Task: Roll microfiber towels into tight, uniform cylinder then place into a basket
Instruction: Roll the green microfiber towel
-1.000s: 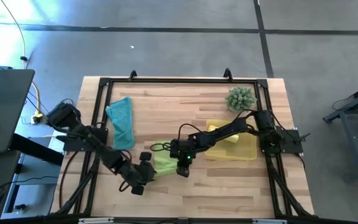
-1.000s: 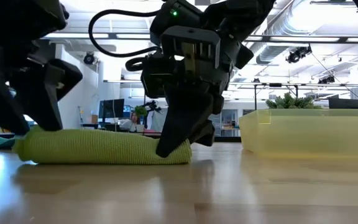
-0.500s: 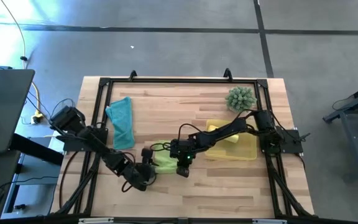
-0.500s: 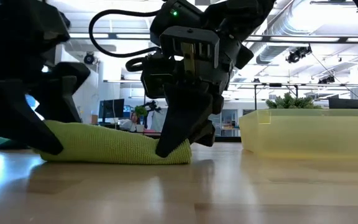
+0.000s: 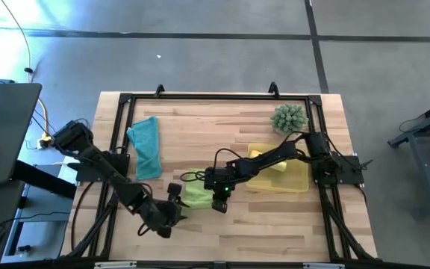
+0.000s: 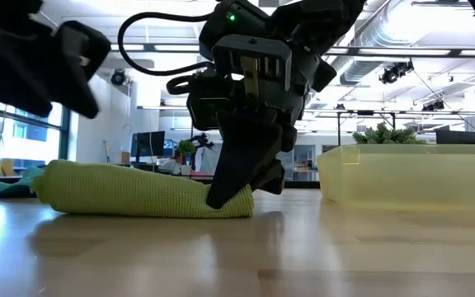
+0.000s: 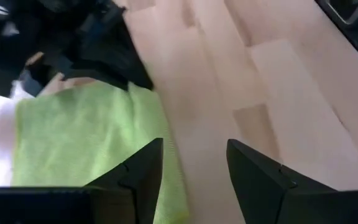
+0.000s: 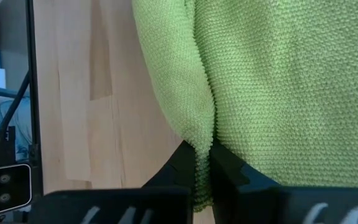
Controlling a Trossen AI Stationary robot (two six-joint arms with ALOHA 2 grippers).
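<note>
— lime green knit, that's the towel being worked: the green towel (image 6: 143,191) lies on the desk (image 5: 275,224) mostly flat, its near edge folded into a long, low ridge, rounded at one end and flatter where the right gripper (image 6: 231,196) meets it. how is it held?

— the right gripper is closed tight on a fold of the cloth; the right wrist view shows a ridge of green towel pinched between its two dark fingers (image 8: 182,163). the left gripper (image 7: 194,163) hangs just off the other end with its fingers part open and nothing between them, lifted clear of the desk in the low view.

— and the other towels?

— the teal towel (image 5: 146,146) lies loose and unrolled near the left side of the desk, well apart from the green one. the yellow towel (image 5: 275,164) shows in the basket (image 5: 298,179), partly hidden by the right arm. the basket sits right of the green towel, near it but not touching, with a spiky green plant (image 5: 289,117) behind it toward the far edge.

— room to move?

— bare wood runs along the whole near edge in front of the green towel and the basket, and the middle of the far half is open too. a black frame (image 5: 215,96) borders the far edge and both sides.

— any writing or labels?

— none i can read.
</note>
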